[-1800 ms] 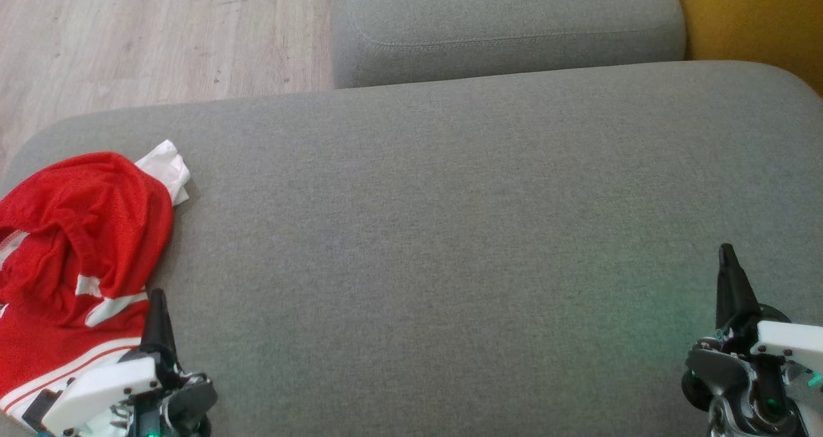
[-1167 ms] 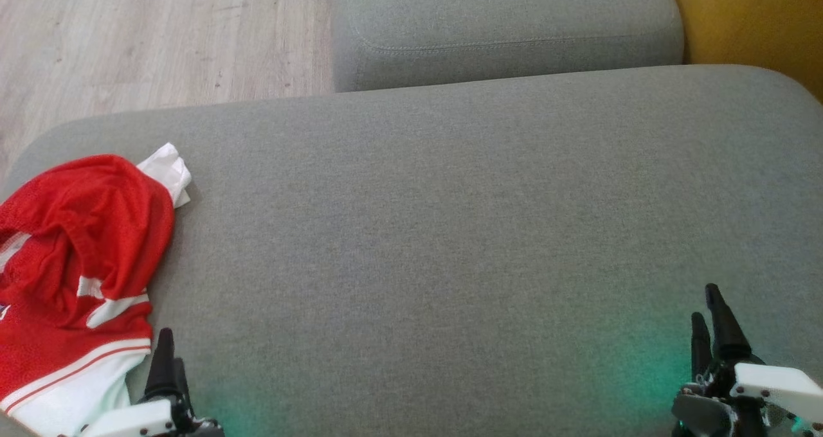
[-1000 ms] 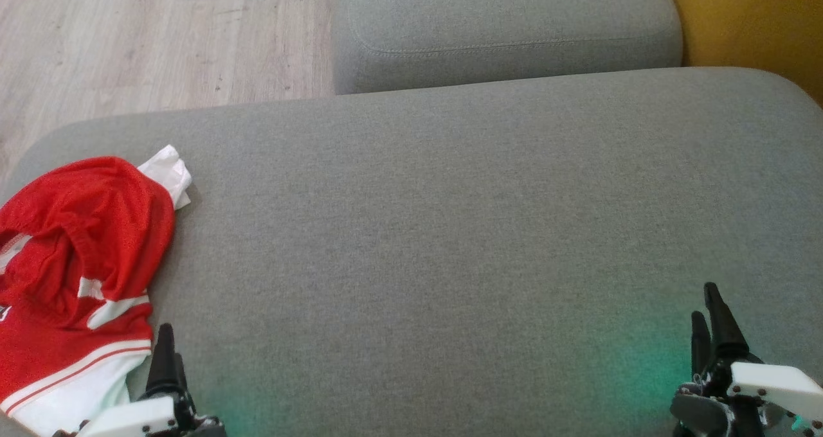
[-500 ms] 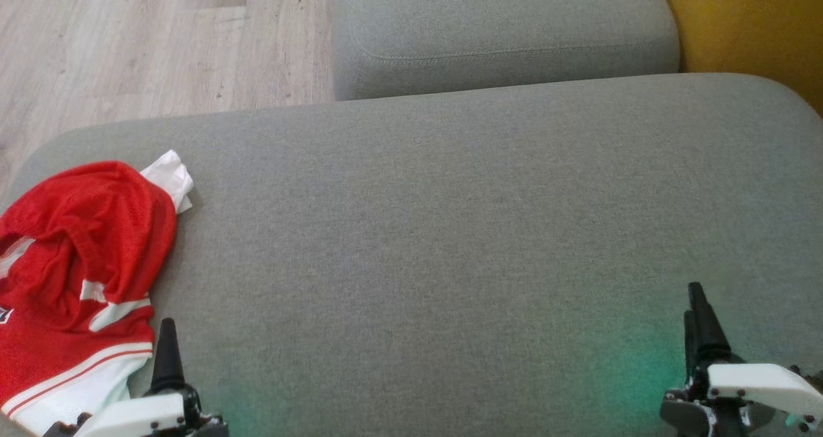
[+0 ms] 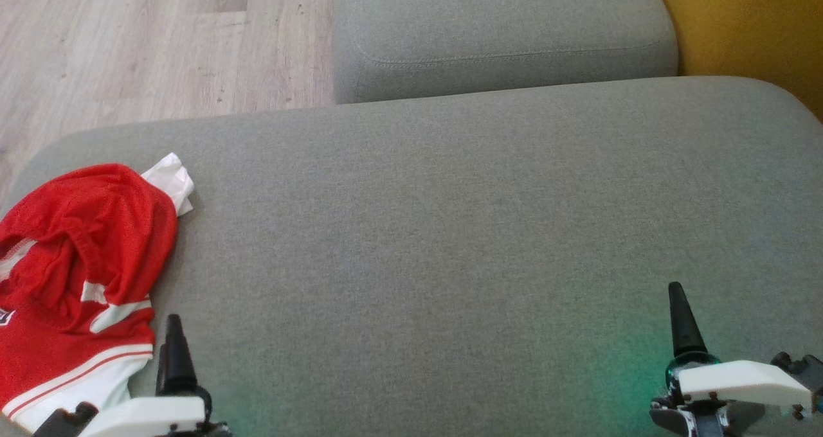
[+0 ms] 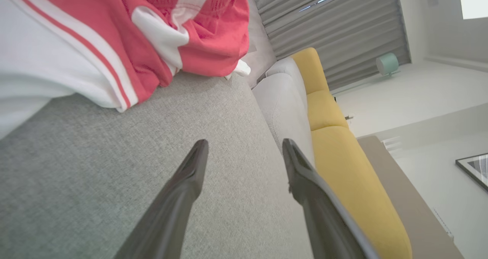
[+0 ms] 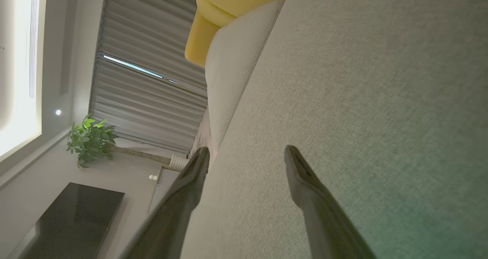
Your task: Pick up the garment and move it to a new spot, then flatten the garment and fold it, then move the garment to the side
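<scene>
The garment (image 5: 77,257) lies crumpled at the far left end of the big grey cushion (image 5: 450,231), close to its rounded left edge. It is red mesh with white stripes and a white band along its near hem. A small white piece sticks out at its far right corner. Beyond it, past the cushion's edge, is pale wood floor (image 5: 128,38).

Just right of the garment's near hem is the left gripper (image 6: 244,144). Its two dark fingers stand wide apart with nothing between them, pointing along bare grey fabric. In the left wrist view the garment lies beyond the fingertips and to one side, clear of both.

The middle of the cushion is bare. A second, smaller grey cushion (image 5: 501,26) butts against its far edge.

At the lower right of the head view is the right gripper (image 7: 247,150). Its fingers are also spread wide and empty, over bare cushion and well apart from the garment. A green glow tints the fabric just beside it.

At the far right, a yellow seat (image 5: 752,19) sits next to both grey cushions. The right wrist view also takes in a grey curtain (image 7: 148,83), a potted plant (image 7: 89,139) and a dark TV screen.
</scene>
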`<state>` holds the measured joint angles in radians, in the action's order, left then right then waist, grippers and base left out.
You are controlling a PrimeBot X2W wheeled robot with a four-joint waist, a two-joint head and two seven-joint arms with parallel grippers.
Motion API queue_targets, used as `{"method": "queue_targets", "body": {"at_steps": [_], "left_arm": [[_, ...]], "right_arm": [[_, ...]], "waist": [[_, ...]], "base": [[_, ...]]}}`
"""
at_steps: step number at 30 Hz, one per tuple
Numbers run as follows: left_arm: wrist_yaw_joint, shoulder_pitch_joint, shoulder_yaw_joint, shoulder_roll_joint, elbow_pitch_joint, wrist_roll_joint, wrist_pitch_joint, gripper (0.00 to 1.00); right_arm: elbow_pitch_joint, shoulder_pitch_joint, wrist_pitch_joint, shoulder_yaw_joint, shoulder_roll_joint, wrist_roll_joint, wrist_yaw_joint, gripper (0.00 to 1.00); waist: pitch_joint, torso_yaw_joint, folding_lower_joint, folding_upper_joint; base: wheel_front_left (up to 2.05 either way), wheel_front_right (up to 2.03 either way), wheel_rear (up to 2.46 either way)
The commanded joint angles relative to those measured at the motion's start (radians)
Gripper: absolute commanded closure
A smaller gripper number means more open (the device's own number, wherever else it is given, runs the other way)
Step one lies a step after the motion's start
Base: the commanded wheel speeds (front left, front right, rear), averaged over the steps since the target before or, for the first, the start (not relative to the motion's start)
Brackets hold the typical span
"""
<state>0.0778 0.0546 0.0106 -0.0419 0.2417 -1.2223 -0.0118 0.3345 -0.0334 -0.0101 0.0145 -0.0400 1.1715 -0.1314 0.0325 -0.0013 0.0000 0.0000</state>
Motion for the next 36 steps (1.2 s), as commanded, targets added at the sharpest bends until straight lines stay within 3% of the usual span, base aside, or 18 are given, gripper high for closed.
{"method": "queue_targets", "body": {"at_steps": [1, 12, 36], "left_arm": [[-0.005, -0.015, 0.004, -0.005, -0.041, 0.026, -0.010, 0.00], [-0.006, 0.003, -0.032, -0.005, -0.059, 0.191, -0.042, 0.00], [-0.079, 0.027, -0.070, -0.006, -0.092, 0.499, -0.112, 0.00]], "right_arm": [[-0.039, 0.018, -0.010, -0.011, -0.005, -0.025, 0.000, 0.00], [-0.053, 0.010, -0.042, -0.043, -0.006, -0.139, 0.000, 0.00], [-0.125, -0.008, -0.113, -0.102, -0.007, -0.464, 0.000, 0.00]], "waist": [[0.000, 0.000, 0.0000, 0.0000], [0.012, 0.002, 0.0000, 0.0000], [0.025, 0.003, 0.0000, 0.0000]], "base": [[0.00, 0.00, 0.00], [0.00, 0.00, 0.00], [0.00, 0.00, 0.00]]}}
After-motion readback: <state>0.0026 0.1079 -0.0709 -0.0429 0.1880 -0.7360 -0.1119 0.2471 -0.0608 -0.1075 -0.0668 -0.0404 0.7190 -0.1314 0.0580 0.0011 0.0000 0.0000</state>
